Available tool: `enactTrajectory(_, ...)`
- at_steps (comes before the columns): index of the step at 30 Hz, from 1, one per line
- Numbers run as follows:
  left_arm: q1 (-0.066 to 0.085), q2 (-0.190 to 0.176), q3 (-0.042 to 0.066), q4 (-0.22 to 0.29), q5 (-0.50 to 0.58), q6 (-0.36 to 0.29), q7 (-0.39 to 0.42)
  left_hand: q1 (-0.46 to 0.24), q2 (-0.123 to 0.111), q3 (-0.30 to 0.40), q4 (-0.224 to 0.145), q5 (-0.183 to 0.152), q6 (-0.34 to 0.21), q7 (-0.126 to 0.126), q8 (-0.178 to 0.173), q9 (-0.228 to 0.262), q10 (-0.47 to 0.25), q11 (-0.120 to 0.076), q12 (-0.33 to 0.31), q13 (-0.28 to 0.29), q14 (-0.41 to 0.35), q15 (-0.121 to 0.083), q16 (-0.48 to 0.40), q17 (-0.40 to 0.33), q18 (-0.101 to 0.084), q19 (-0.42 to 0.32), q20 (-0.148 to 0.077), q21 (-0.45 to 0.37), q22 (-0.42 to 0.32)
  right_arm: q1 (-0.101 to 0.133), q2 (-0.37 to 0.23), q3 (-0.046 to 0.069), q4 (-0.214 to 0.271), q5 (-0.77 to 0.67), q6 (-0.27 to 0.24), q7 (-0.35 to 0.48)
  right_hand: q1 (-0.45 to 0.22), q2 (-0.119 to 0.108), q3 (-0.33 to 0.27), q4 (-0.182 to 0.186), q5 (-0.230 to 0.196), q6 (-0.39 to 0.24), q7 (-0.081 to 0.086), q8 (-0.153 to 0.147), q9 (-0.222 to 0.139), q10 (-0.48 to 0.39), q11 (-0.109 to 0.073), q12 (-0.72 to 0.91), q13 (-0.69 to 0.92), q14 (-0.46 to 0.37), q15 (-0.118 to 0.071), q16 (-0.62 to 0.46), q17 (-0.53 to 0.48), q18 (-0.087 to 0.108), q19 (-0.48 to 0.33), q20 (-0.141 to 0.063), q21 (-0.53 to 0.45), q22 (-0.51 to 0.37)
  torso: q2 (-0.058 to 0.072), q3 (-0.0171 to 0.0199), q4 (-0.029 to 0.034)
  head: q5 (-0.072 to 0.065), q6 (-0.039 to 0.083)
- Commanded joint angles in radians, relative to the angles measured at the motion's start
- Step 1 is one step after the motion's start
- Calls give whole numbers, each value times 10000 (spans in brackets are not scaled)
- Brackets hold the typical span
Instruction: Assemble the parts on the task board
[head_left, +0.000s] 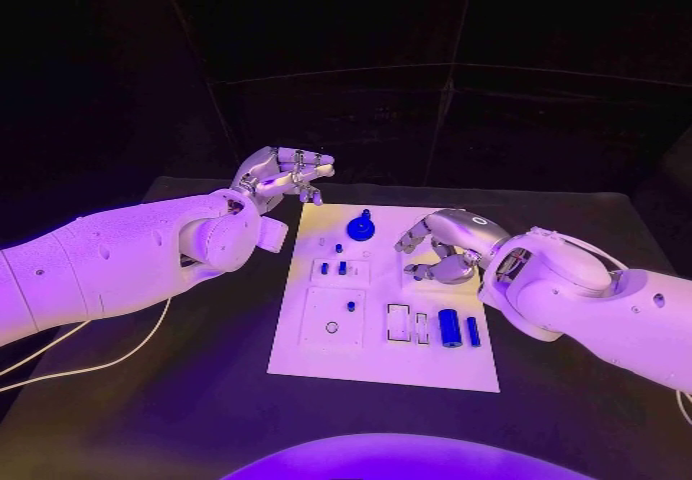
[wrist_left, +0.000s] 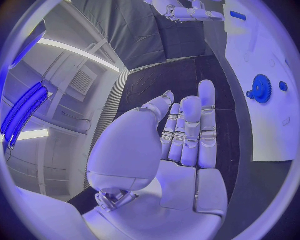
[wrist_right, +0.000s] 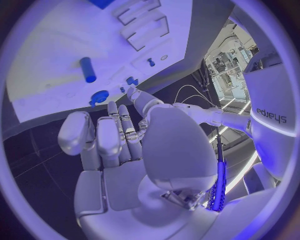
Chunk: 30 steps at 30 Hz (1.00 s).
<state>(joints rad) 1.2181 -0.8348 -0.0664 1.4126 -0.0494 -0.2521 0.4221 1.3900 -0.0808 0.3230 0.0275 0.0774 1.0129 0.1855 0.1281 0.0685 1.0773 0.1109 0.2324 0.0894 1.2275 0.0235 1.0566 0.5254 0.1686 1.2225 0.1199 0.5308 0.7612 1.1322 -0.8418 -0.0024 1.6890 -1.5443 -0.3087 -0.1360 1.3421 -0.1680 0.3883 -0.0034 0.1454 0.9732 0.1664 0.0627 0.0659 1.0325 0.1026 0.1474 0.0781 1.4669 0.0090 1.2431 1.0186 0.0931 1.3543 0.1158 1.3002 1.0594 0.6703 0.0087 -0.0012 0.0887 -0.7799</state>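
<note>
The white task board (head_left: 378, 355) lies mid-table. At its far end sits a blue gear (head_left: 361, 226), which also shows in the wrist views as the gear (wrist_left: 260, 89) and gear (wrist_right: 99, 96). A blue cylinder (head_left: 450, 327) and a thin blue bar (head_left: 473, 330) lie near the board's right edge; the cylinder (wrist_right: 87, 69) is also seen from the right wrist. Small blue pegs (head_left: 333, 268) stand left of centre. My left hand (head_left: 284, 175) is raised beyond the board's far left corner, its fingers (wrist_left: 190, 130) extended and holding nothing. My right hand (head_left: 440, 252) hovers over the board's far right, fingers loosely bent, with nothing seen in it.
Black table (head_left: 173, 400) surrounds the board, with bare room at the near side and to the left. A white cable (head_left: 123, 350) trails on the table under my left arm. Recessed outlines (head_left: 333, 325) mark the board's near half.
</note>
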Motion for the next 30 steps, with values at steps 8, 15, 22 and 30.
enactTrajectory(8,12,63,3,-43,28,151,84,14,-16,-72,-10,61,-80,13,2,-10,-87,17,69,-7,-60,6,-70,-16,127,-49,6,-60,-15,199,-241,47,-310,-208,1114,-812,66,57,-636,2,-80,-192,-109,16,13,-414,-9,133,-88,134,15,-21,-51,87,19,-13,-112,-121,8,3,-7,-120,18)
enactTrajectory(15,11,84,2,-52,29,155,86,11,-18,-76,-9,61,-80,13,4,-9,-89,18,73,-7,-66,7,-75,-27,127,-49,7,-64,-18,207,-54,41,-519,-363,1863,-1059,169,143,-888,26,-118,-238,-141,27,18,-556,-1,201,-102,147,20,9,-52,97,-4,-13,-166,-193,19,5,-5,-143,9)
enactTrajectory(22,11,90,2,-66,29,158,84,11,-18,-76,-9,61,-80,13,4,-9,-89,18,73,-7,-66,7,-75,-27,127,-49,7,-64,-18,167,150,27,-518,-395,2199,-1002,316,298,-1037,31,-34,-191,-142,54,31,-371,-42,424,-83,104,-9,-94,-235,95,25,-29,-170,-189,23,8,10,-146,-10)
enactTrajectory(30,9,106,2,-93,29,164,82,11,-18,-76,-9,61,-80,13,4,-9,-89,18,73,-7,-66,7,-75,-27,127,-49,7,-64,-18,130,327,9,-572,-403,2438,-920,451,472,-1047,39,10,-80,-152,81,42,49,-116,632,-83,108,-65,-112,-293,93,62,-73,-170,-180,5,1,-7,-151,-26)
